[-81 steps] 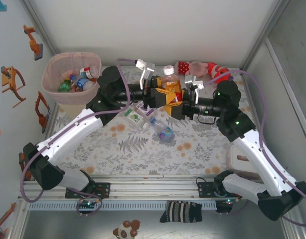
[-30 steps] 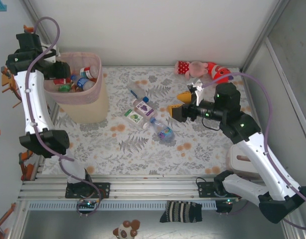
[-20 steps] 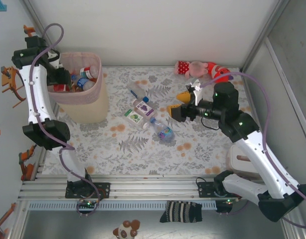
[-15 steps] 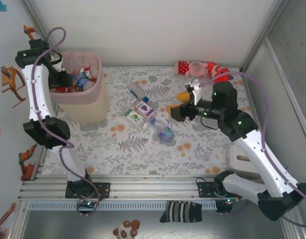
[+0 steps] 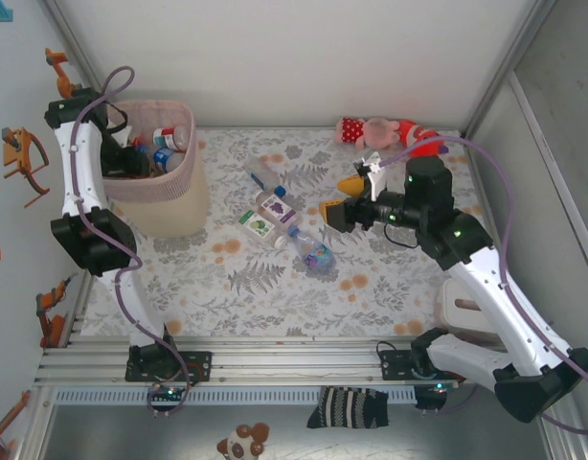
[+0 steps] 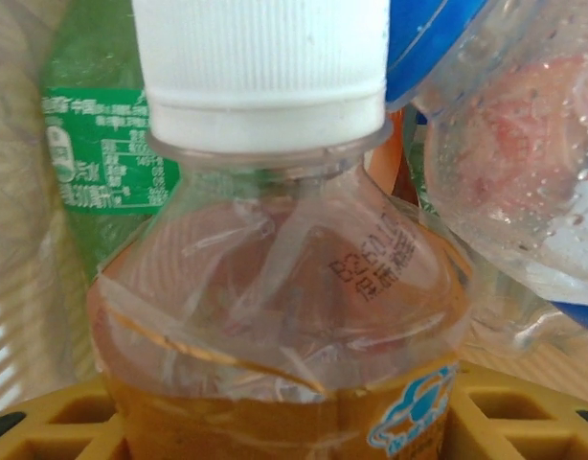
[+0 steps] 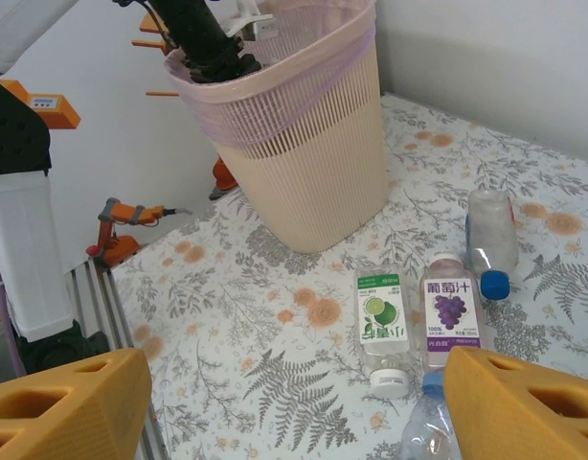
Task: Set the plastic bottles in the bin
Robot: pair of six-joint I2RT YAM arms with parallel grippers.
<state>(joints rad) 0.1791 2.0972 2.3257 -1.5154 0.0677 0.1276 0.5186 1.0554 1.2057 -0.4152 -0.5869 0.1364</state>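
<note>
My left gripper (image 5: 127,161) hung inside the bin (image 5: 179,196), an amber white-capped bottle (image 6: 275,287) between its yellow pads (image 6: 45,422). I could not tell whether they pinched it or only flanked it. I judged this the drop-off step. My right gripper (image 5: 342,198) stood spread and empty, with loose bottles (image 7: 452,311) below and ahead. Next I needed a full release, a lift clear of the rim, then another pick.

Inspected: the left arm (image 5: 80,182) and right arm (image 5: 495,287) have white link shells and black joint housings. A lilac cable (image 5: 119,70) runs along each. Green indicator lights show on the right arm's joints. On the right gripper (image 7: 294,383), the fingers (image 7: 74,402) are yellow with rectangular recesses.
</note>
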